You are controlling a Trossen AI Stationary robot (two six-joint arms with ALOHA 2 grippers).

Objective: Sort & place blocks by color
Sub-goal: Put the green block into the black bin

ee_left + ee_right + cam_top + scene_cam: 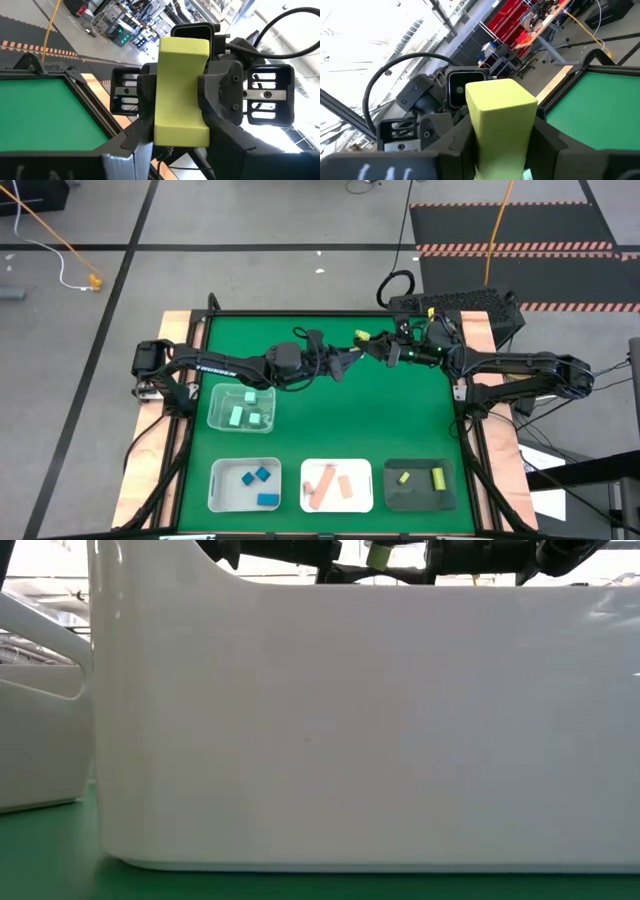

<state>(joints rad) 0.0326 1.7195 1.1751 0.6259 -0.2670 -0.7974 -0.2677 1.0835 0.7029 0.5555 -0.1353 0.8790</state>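
A yellow-green block (361,336) hangs in the air over the far middle of the green table (330,430). My two grippers meet at it. My left gripper (350,352) comes in from the table's left and my right gripper (374,344) from the right, and only the right one is shut on it. In the left wrist view the block (181,85) stands between the fingers of both grippers. The right wrist view shows the block (500,115) filling the gap between my right fingers. At the top of the low view only a bit of the block (378,554) shows. My left gripper (180,152) is opening its two fingers to let go of the block's near end (180,135), coming level from the table's left. The block is lifted clear of the table. My right gripper (502,157) pinches the block's two opposite sides (485,145) between its two fingers (212,95). It comes about level from the table's right, facing my left gripper. The block sticks out past its fingertips.
Along the near edge stand a white tray (216,498) with blue blocks, a white tray (308,502) with tan blocks and a dark tray (392,500) with yellow-green blocks. A clear tray (216,420) with mint blocks sits at middle left. A white tray wall (350,720) fills the low view.
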